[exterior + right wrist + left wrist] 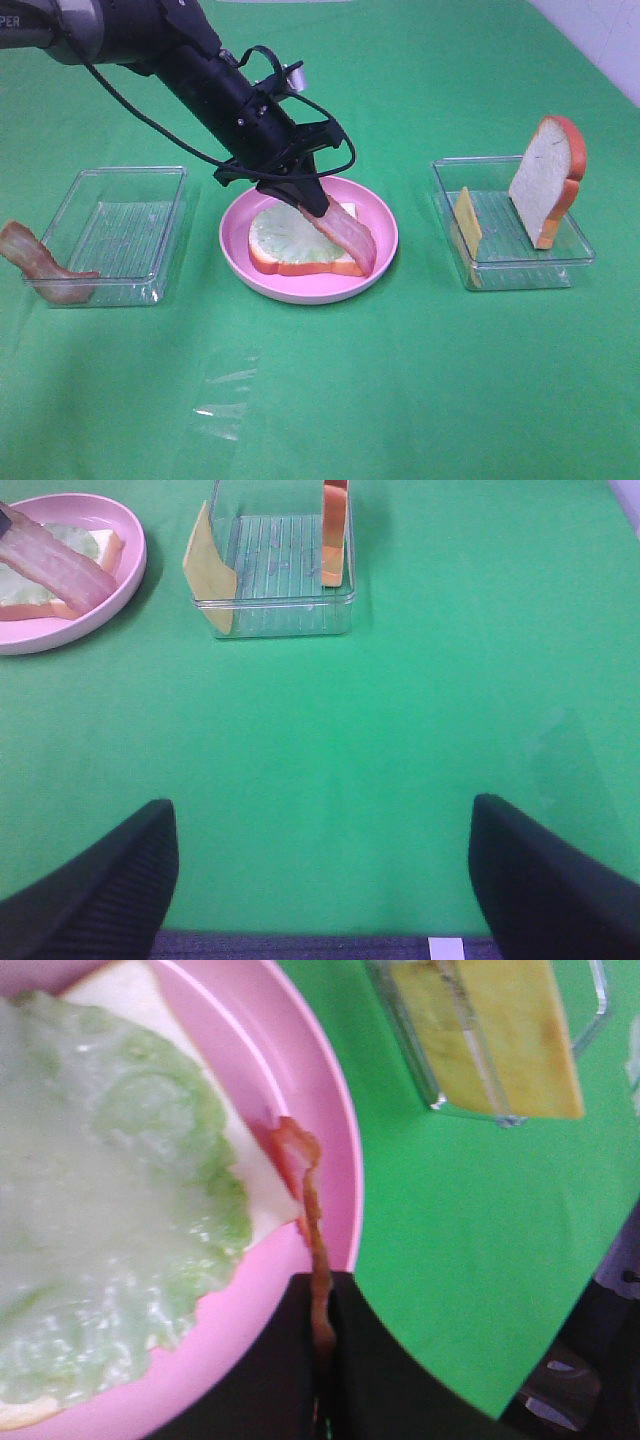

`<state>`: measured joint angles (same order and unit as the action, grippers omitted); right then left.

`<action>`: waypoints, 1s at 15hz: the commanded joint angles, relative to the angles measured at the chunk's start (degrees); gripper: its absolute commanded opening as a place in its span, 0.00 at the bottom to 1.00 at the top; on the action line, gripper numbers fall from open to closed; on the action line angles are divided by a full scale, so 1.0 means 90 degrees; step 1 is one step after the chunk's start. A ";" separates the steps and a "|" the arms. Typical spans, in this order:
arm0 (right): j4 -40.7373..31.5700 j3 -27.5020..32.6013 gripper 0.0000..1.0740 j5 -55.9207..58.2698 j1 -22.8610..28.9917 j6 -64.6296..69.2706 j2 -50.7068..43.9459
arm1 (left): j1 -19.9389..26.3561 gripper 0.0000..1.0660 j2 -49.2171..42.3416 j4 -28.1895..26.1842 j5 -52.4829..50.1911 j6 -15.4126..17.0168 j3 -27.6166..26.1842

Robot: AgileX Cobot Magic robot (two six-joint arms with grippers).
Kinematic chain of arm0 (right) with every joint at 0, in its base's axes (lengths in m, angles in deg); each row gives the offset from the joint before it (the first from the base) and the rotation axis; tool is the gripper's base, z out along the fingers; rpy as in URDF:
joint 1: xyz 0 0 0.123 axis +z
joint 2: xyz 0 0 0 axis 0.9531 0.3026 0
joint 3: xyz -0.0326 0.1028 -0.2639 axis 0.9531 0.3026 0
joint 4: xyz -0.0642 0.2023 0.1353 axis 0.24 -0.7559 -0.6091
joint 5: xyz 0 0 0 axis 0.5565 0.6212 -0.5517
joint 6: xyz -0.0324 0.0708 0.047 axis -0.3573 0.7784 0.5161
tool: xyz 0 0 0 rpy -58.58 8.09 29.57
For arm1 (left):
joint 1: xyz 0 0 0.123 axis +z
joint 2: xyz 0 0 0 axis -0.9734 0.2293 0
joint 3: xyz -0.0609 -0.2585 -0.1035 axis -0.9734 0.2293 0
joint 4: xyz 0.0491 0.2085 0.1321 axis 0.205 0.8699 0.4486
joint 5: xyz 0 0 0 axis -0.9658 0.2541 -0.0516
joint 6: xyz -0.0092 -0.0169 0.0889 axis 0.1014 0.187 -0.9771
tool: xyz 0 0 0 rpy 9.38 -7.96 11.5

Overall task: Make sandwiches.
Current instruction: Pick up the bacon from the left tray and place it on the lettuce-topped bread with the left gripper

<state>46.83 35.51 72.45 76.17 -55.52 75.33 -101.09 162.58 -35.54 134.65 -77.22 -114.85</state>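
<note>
A bread slice topped with pale green lettuce (285, 235) lies on the pink plate (300, 290). My left gripper (308, 200) is shut on one end of a bacon strip (348, 238), whose lower end rests across the lettuce and bread near the plate's right side. In the left wrist view the bacon (312, 1220) hangs from the shut fingers beside the lettuce (110, 1190). A second bread slice (547, 180) and a yellow cheese slice (467, 222) stand in the right tray (510, 262). My right gripper (320, 880) is open and empty over bare cloth.
An empty clear tray (120, 235) stands at the left with a second bacon strip (40, 265) leaning on its front left corner. A patch of glare lies on the green cloth in front of the plate.
</note>
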 commanded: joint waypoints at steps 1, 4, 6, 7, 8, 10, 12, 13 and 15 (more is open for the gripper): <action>-0.0032 0.0025 0.72 -0.0019 0.0013 -0.0038 -0.0172 | 0.0013 0.00 -0.0013 0.0497 -0.0325 0.0369 -0.0019; -0.0032 0.0025 0.72 -0.0019 0.0013 -0.0038 -0.0172 | 0.0013 0.00 -0.0013 0.1159 -0.0357 0.0929 -0.0019; -0.0032 0.0025 0.72 -0.0019 0.0013 -0.0038 -0.0172 | 0.0013 0.00 -0.0013 0.1522 -0.0357 0.1280 -0.0019; -0.0032 0.0025 0.72 -0.0019 0.0013 -0.0038 -0.0172 | 0.0013 0.00 -0.0013 0.1674 -0.0344 0.1381 -0.0019; -0.0032 0.0025 0.72 -0.0019 0.0013 -0.0038 -0.0172 | 0.0013 0.00 -0.0013 0.1693 -0.0325 0.1381 -0.0019; -0.0032 0.0025 0.72 -0.0019 0.0013 -0.0038 -0.0172 | 0.0013 0.01 -0.0013 0.1687 -0.0331 0.1381 -0.0019; -0.0032 0.0025 0.72 -0.0019 0.0013 -0.0038 -0.0172 | 0.0013 0.33 -0.0089 0.1687 -0.0350 0.1439 -0.0019; -0.0032 0.0025 0.72 -0.0019 0.0013 -0.0038 -0.0172 | 0.0013 0.65 -0.0178 0.1732 -0.0382 0.1458 -0.0019; -0.0032 0.0025 0.72 -0.0019 0.0013 -0.0038 -0.0172 | 0.0013 0.96 -0.0363 0.2031 -0.0242 0.1477 -0.0140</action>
<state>46.83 35.51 72.45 76.17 -55.52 75.33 -101.09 160.63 -18.35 132.13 -64.33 -115.42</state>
